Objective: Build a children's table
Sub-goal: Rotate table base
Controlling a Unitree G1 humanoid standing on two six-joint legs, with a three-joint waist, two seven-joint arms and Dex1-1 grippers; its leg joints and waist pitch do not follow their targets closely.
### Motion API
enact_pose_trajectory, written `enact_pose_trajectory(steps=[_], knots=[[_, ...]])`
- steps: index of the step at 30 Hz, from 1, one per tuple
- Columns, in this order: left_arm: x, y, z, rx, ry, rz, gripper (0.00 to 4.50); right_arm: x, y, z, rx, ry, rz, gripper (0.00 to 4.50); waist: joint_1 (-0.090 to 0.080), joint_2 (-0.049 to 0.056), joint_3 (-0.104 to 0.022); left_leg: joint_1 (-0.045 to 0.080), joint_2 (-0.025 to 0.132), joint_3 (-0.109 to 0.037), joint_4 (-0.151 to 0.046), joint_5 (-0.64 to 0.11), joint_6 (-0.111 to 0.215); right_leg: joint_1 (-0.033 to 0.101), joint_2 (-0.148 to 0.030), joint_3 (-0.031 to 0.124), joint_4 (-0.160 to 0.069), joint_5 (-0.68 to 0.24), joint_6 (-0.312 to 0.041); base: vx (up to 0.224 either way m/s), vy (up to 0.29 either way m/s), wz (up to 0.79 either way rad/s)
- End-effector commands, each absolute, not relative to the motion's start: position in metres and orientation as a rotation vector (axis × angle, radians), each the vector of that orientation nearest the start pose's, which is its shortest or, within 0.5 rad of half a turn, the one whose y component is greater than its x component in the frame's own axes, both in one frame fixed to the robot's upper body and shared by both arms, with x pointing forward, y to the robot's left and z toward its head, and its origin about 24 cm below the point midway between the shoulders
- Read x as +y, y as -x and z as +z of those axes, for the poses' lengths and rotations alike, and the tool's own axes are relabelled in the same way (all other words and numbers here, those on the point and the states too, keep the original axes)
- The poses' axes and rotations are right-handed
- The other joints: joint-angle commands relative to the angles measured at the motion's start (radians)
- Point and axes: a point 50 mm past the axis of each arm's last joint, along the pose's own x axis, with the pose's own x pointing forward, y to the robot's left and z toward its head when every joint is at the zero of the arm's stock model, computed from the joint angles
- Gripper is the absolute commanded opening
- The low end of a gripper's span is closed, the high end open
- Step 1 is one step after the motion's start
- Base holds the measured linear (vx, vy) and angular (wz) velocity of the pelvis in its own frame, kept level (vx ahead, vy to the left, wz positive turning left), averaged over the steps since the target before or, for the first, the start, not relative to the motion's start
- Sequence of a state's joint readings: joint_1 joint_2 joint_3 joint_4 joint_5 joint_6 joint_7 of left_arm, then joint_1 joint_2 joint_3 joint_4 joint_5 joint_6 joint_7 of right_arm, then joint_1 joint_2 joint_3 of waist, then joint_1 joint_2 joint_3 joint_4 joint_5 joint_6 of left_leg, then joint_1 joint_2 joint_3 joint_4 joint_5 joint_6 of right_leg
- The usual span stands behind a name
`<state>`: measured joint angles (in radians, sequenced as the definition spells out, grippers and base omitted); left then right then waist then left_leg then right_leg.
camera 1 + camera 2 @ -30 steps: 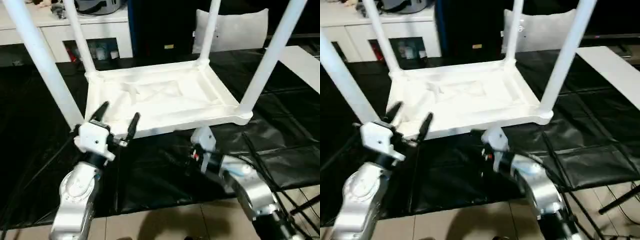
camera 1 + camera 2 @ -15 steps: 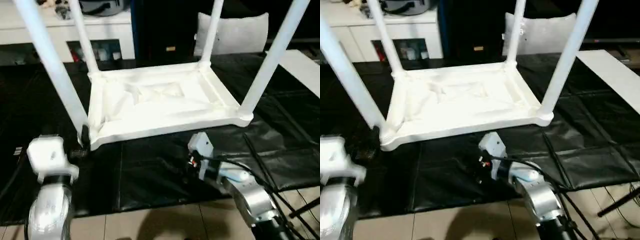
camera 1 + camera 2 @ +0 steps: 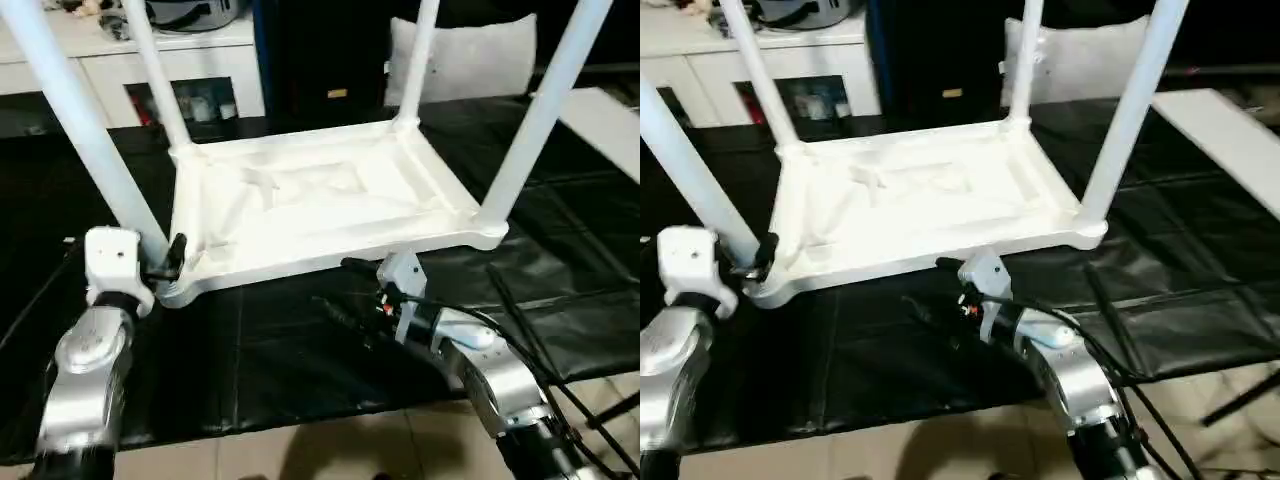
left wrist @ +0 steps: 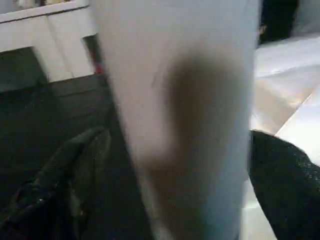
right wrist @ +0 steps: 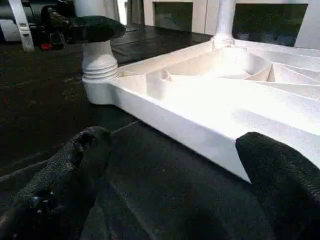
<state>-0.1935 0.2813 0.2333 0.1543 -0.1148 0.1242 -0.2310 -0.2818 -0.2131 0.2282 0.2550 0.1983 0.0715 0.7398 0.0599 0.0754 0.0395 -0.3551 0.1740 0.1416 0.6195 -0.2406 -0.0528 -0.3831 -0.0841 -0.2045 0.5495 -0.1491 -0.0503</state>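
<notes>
Lying upside down on the black sheet [image 3: 300, 350], the children's table [image 3: 310, 200] shows its ribbed underside, with all four white legs seated in the corner sockets and rising out of the head views. At far left, the left gripper [image 3: 155, 268] stands at the base of the near left leg [image 3: 85, 130], just above its socket. Its two black fingers [image 4: 65, 175] are spread wide, one on either side of the tube; in the left wrist view the leg [image 4: 185, 115] sits between them, but whether the pads touch it cannot be told. One fingertip [image 5: 92, 27] also appears in the right wrist view, beside the ringed collar of that socket. The tabletop's near long rim [image 3: 930, 255] runs rightward from that corner to the near right leg [image 3: 540, 115]. In front of the middle of this rim, low over the sheet, the right gripper [image 3: 340, 285] points toward the near left corner with its fingers [image 5: 70, 165] fully apart and nothing between them; the rim lies just beyond the fingertips, apart from them. A grey cushion [image 3: 470, 60] stands behind the far right leg [image 3: 415, 60].
</notes>
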Motion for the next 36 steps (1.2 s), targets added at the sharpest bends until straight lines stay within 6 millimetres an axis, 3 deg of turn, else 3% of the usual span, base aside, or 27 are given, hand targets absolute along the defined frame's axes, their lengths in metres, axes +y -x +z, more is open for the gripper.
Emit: enact_pose_trajectory(steps=[1, 3, 5, 7, 9, 11, 12, 14, 15, 16, 18, 19, 20, 21, 27, 32, 36], knots=[[0.241, -0.292, 0.066, 0.045, 0.012, -0.096, 4.50, -0.107, -0.287, 0.036, 0.177, 0.058, 0.897, 4.50, 0.004, 0.009, -0.059, -0.003, 0.070, -0.026, -0.081, -0.166, 0.064, 0.056, -0.097, 0.087, -0.058, -0.264, -0.077, 0.000, 0.000, 0.00], [0.226, -0.294, 0.068, 0.024, 0.113, -0.320, 4.50, -0.118, -0.294, 0.020, 0.294, 0.121, 0.783, 4.50, 0.006, 0.007, -0.056, 0.002, 0.071, -0.027, -0.086, -0.206, 0.035, 0.056, -0.100, 0.086, -0.067, -0.347, -0.064, 0.000, 0.000, 0.00], [0.211, -0.288, 0.064, 0.045, 0.147, -0.512, 4.50, -0.126, -0.299, 0.013, 0.337, 0.153, 0.709, 4.50, 0.008, 0.011, -0.055, 0.006, 0.074, -0.026, -0.088, -0.219, 0.018, 0.051, -0.104, 0.090, -0.068, -0.354, -0.060, 0.000, 0.000, 0.00], [0.206, -0.284, 0.062, 0.063, 0.157, -0.585, 4.50, -0.129, -0.301, 0.011, 0.348, 0.155, 0.679, 4.50, 0.009, 0.012, -0.058, 0.008, 0.074, -0.024, -0.088, -0.214, 0.015, 0.051, -0.101, 0.093, -0.060, -0.319, -0.074, 0.000, 0.000, 0.00], [0.197, -0.276, 0.059, 0.096, 0.177, -0.711, 4.50, -0.136, -0.307, 0.008, 0.368, 0.170, 0.614, 4.50, 0.009, 0.009, -0.056, -0.002, 0.076, -0.024, -0.091, -0.201, 0.019, 0.056, -0.104, 0.095, -0.051, -0.296, -0.087, 0.000, 0.000, 0.00], [0.189, -0.269, 0.058, 0.122, 0.182, -0.817, 4.50, -0.142, -0.312, 0.005, 0.388, 0.190, 0.558, 4.50, 0.013, 0.012, -0.055, 0.005, 0.076, -0.020, -0.090, -0.210, 0.019, 0.053, -0.104, 0.097, -0.052, -0.320, -0.095, 0.000, 0.000, 0.00], [0.180, -0.260, 0.058, 0.162, 0.204, -0.928, 4.50, -0.150, -0.318, 0.003, 0.401, 0.206, 0.494, 4.50, 0.013, 0.006, -0.055, 0.004, 0.077, -0.018, -0.092, -0.211, 0.016, 0.054, -0.107, 0.099, -0.052, -0.328, -0.095, 0.000, 0.000, 0.00], [0.173, -0.256, 0.059, 0.171, 0.211, -0.996, 4.50, -0.154, -0.322, 0.003, 0.402, 0.217, 0.464, 4.50, 0.004, 0.003, -0.048, 0.005, 0.073, -0.017, -0.095, -0.248, 0.013, 0.054, -0.104, 0.099, -0.055, -0.391, -0.089, 0.000, 0.000, 0.00], [0.160, -0.251, 0.064, 0.159, 0.221, -1.071, 4.50, -0.155, -0.326, 0.006, 0.388, 0.224, 0.452, 4.50, 0.000, -0.007, -0.046, 0.007, 0.070, -0.014, -0.093, -0.255, 0.015, 0.053, -0.105, 0.099, -0.062, -0.430, -0.079, 0.000, 0.000, 0.00], [0.160, -0.251, 0.064, 0.158, 0.222, -1.072, 4.50, -0.155, -0.326, 0.006, 0.388, 0.224, 0.452, 4.50, -0.001, -0.003, -0.046, 0.006, 0.069, -0.013, -0.091, -0.256, 0.014, 0.054, -0.106, 0.099, -0.060, -0.439, -0.078, 0.000, 0.000, 0.00], [0.145, -0.246, 0.071, 0.134, 0.242, -1.150, 4.50, -0.150, -0.330, 0.010, 0.361, 0.229, 0.479, 4.50, -0.007, -0.004, -0.046, 0.009, 0.068, -0.013, -0.091, -0.253, 0.020, 0.053, -0.103, 0.097, -0.066, -0.465, -0.063, 0.000, 0.000, 0.00], [0.137, -0.245, 0.075, 0.121, 0.259, -1.187, 4.50, -0.145, -0.331, 0.013, 0.342, 0.228, 0.510, 4.50, -0.012, -0.011, -0.047, 0.005, 0.068, -0.012, -0.091, -0.239, 0.028, 0.056, -0.103, 0.097, -0.065, -0.466, -0.061, 0.000, 0.000, 0.00], [0.137, -0.245, 0.075, 0.121, 0.259, -1.187, 4.50, -0.145, -0.331, 0.013, 0.342, 0.228, 0.510, 4.50, -0.014, -0.010, -0.047, 0.004, 0.068, -0.012, -0.090, -0.230, 0.029, 0.056, -0.103, 0.098, -0.065, -0.457, -0.063, 0.000, 0.000, 0.00], [0.124, -0.244, 0.082, 0.095, 0.277, -1.237, 4.50, -0.135, -0.331, 0.015, 0.324, 0.231, 0.580, 4.50, -0.018, -0.018, -0.047, 0.003, 0.069, -0.011, -0.091, -0.227, 0.034, 0.055, -0.100, 0.098, -0.065, -0.452, -0.065, 0.000, 0.000, 0.00], [0.089, -0.237, 0.093, 0.069, 0.337, -1.373, 4.50, -0.121, -0.329, 0.010, 0.325, 0.268, 0.662, 4.50, -0.035, -0.028, -0.053, -0.010, 0.063, -0.007, -0.082, -0.131, 0.067, 0.061, -0.098, 0.106, -0.049, -0.369, -0.096, 0.000, 0.000, 0.00], [0.067, -0.229, 0.099, 0.062, 0.368, -1.462, 4.50, -0.118, -0.323, 0.006, 0.330, 0.275, 0.712, 4.50, -0.039, -0.025, -0.051, -0.001, 0.063, 0.001, -0.082, -0.143, 0.076, 0.055, -0.092, 0.108, -0.056, -0.390, -0.099, 0.000, 0.000, 0.00], [0.056, -0.228, 0.102, 0.053, 0.376, -1.499, 4.50, -0.118, -0.321, 0.004, 0.330, 0.275, 0.732, 4.50, -0.041, -0.029, -0.050, 0.001, 0.062, 0.003, -0.081, -0.155, 0.080, 0.054, -0.090, 0.108, -0.060, -0.402, -0.097, 0.000, 0.000, 0.00]])
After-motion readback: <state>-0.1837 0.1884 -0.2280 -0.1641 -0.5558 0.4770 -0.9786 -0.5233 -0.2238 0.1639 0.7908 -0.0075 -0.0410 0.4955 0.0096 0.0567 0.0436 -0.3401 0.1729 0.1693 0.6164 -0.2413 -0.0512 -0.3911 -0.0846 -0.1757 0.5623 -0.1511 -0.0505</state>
